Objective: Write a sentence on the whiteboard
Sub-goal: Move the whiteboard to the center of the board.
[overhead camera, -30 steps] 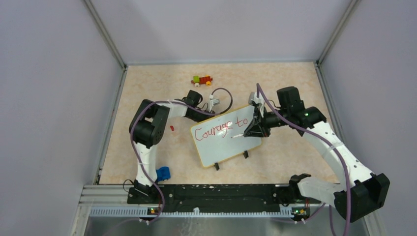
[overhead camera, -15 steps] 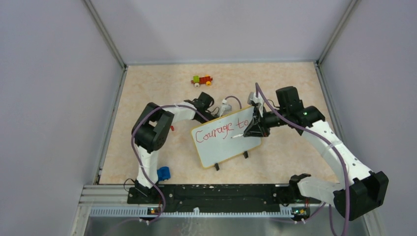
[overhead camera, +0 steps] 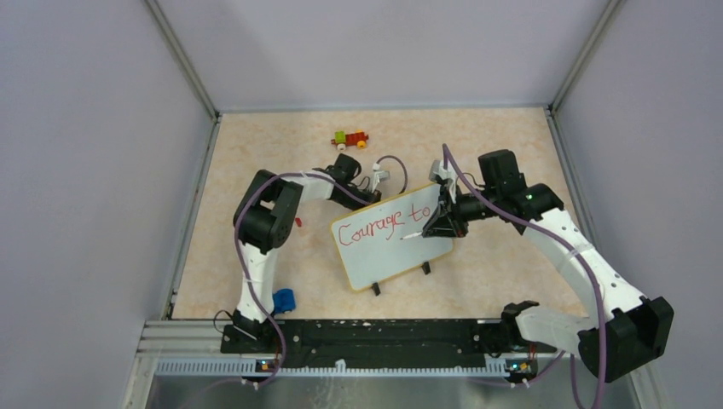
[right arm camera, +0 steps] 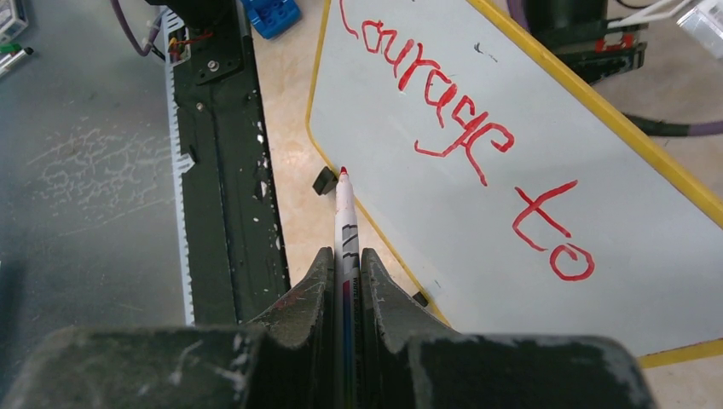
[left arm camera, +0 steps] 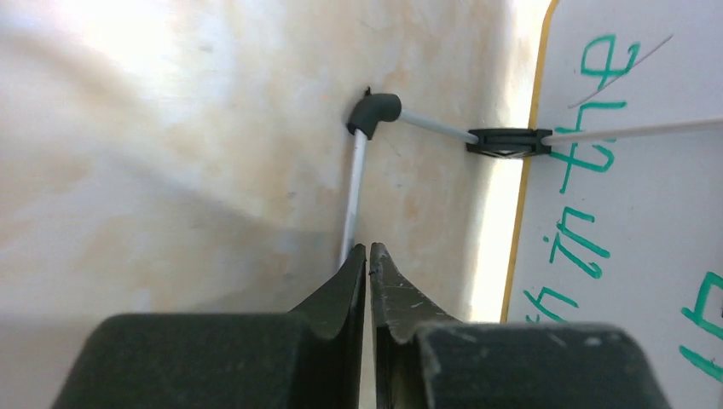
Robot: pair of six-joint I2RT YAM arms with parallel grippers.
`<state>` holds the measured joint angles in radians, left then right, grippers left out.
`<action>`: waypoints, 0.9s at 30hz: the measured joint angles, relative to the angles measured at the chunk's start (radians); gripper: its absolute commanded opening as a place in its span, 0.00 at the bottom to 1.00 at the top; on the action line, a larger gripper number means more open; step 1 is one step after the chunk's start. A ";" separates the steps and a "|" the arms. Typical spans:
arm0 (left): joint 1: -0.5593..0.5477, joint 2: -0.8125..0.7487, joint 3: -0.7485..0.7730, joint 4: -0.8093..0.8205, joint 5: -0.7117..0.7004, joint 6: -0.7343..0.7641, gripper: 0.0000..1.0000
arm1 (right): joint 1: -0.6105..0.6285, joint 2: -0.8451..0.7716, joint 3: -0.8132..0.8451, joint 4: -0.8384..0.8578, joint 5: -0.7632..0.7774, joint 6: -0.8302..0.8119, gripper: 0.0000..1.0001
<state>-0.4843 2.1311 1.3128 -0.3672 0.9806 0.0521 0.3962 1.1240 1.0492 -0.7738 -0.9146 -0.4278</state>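
Note:
The whiteboard [overhead camera: 401,256] leans on its two black feet mid-table, and the right wrist view shows its face [right arm camera: 511,281]. Of the sentence [overhead camera: 384,223], only the red words "Courage to" [right arm camera: 465,141] show. My right gripper [overhead camera: 439,223] [right arm camera: 345,251] is shut on a white marker [right arm camera: 344,213]. Its red tip [overhead camera: 407,236] points at the board below the words; whether it touches is unclear. My left gripper [overhead camera: 375,183] [left arm camera: 367,249] is shut behind the board's far edge, beside a thin metal stand rod [left arm camera: 358,170]. The board's back [left arm camera: 648,221] carries green writing.
A small toy train of coloured blocks [overhead camera: 350,138] sits at the far middle. A tiny red piece [overhead camera: 297,221] lies left of the board, by my left arm. A blue object [overhead camera: 282,300] rests near the left base. The black base rail [overhead camera: 367,336] runs along the near edge.
My left arm's elbow has edged rightward, and its gripper has shifted a little along the board's far edge. The right arm, marker and board have not moved.

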 measured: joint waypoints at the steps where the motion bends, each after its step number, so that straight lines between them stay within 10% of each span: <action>1: 0.019 0.006 0.010 0.011 -0.002 -0.012 0.10 | 0.000 0.000 0.000 0.000 0.000 0.000 0.00; 27: 0.192 0.046 0.021 0.235 -0.047 -0.330 0.08 | -0.008 0.010 -0.002 0.026 0.009 0.001 0.00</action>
<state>-0.2920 2.1773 1.3342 -0.1318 0.9333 -0.2779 0.3878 1.1343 1.0473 -0.7479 -0.9058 -0.4271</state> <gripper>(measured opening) 0.044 0.087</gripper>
